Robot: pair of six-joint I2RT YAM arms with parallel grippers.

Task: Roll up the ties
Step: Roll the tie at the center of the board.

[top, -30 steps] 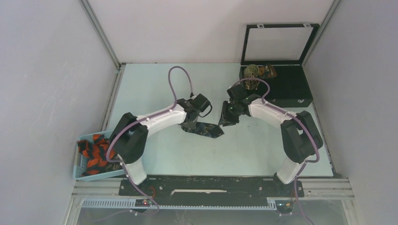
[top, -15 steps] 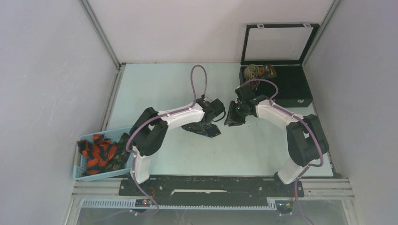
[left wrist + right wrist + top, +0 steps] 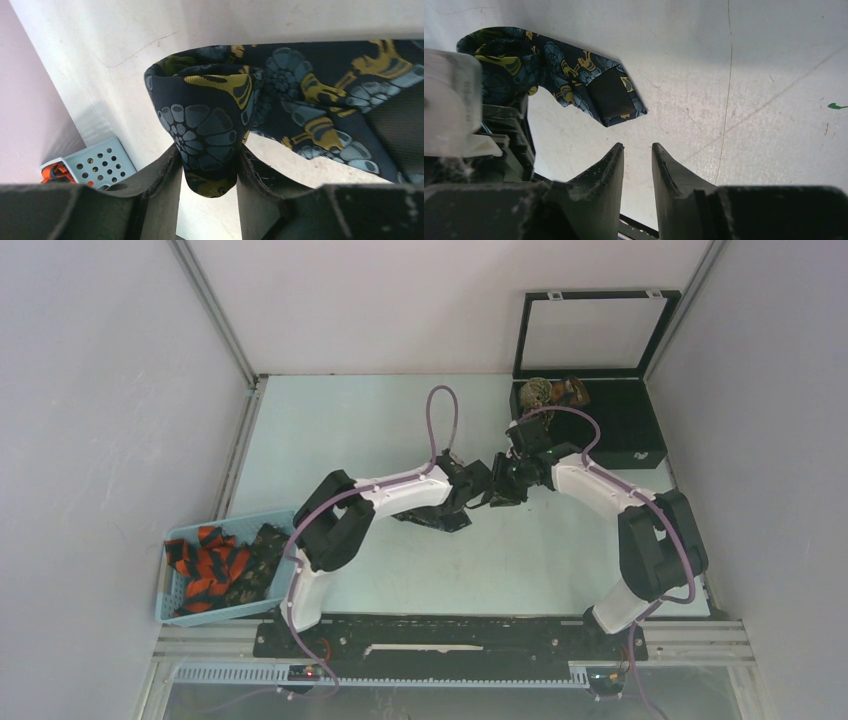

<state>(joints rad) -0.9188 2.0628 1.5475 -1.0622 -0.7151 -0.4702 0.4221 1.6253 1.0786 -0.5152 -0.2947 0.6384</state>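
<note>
left gripper (image 3: 209, 150): fingers pinch a folded loop of the navy tie (image 3: 569, 70). the rest lies on the table (image 3: 330, 430), its far length cut off by the frame edge. right gripper (image 3: 637, 147): narrow gap, nothing held, near the pointed end. from above, the left arm covers part of the tie. basket (image 3: 230, 612) at near left, black case (image 3: 620, 430) at far right.

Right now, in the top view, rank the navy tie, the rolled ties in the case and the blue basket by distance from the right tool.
1. The navy tie, on the table just left of the right tool, one end in the left tool.
2. The rolled ties, beyond it at the far right, in the black case.
3. The blue basket, far off at the near left edge.
</note>
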